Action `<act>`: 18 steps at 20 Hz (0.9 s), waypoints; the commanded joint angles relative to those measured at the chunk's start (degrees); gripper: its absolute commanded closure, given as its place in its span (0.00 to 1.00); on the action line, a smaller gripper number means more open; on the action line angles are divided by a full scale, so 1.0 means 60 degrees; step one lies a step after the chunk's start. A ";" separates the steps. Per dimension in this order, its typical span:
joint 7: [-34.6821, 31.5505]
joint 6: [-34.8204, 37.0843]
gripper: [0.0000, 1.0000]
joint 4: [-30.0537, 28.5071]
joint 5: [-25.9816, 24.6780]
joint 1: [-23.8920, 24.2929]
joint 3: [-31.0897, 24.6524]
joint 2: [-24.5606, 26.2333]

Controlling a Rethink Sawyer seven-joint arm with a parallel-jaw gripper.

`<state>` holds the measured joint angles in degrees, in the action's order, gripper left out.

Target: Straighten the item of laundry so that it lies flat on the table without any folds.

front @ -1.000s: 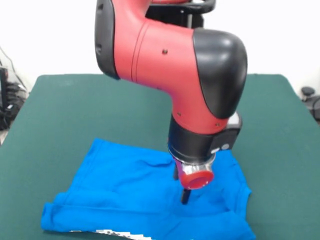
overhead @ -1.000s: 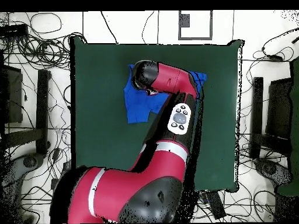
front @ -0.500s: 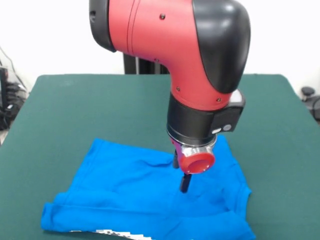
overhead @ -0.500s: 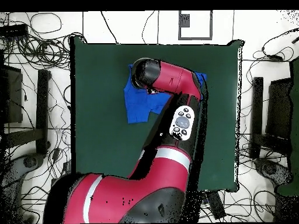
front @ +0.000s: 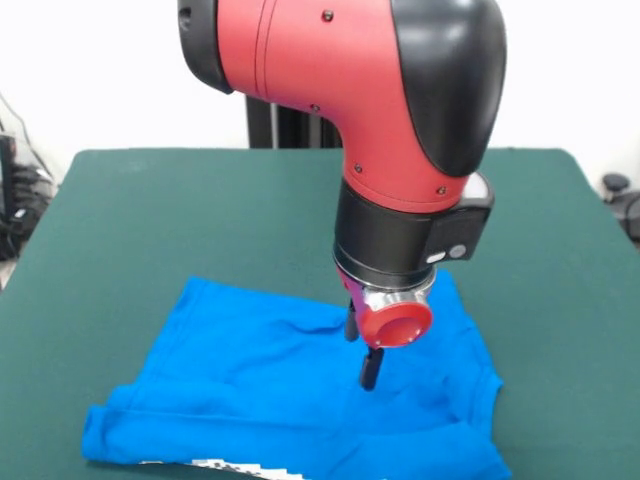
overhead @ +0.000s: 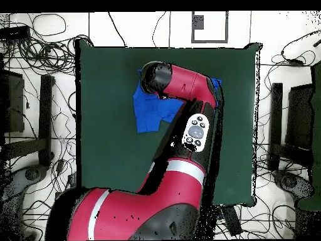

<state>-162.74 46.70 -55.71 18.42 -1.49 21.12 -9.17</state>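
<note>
One shirt [front: 250, 390], one arm [front: 380, 130], one worktop [front: 150, 220].
Rumpled shirt lies lower centre; end effector [front: 361, 352] hangs just above it, grip state unclear.

Soft matt blue cloth T-shirt [front: 270, 385] on matt green felt table [front: 130, 220]; glossy red-and-black plastic arm [front: 400, 110].

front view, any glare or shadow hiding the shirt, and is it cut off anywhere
Front view: even light, no glare on the blue T-shirt; only a faint shadow under the gripper; the shirt's near edge is cut off by the picture's bottom. Overhead view: the arm covers much of the shirt on the table.
</note>
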 commanded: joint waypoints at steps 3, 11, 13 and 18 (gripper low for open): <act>-0.0773 -0.0987 0.00 -0.1415 0.0143 -0.0294 -0.1377 0.0269; -0.0684 -0.1167 0.00 -0.1847 0.0151 -0.0299 -0.1505 0.0152; -0.0633 -0.1163 0.00 -0.1971 0.0138 -0.0301 -0.1522 0.0070; -0.0750 -0.0978 0.00 -0.2069 0.0165 -0.0374 -0.1457 -0.0050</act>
<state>-162.74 42.11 -61.08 18.43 -1.54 20.04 -9.37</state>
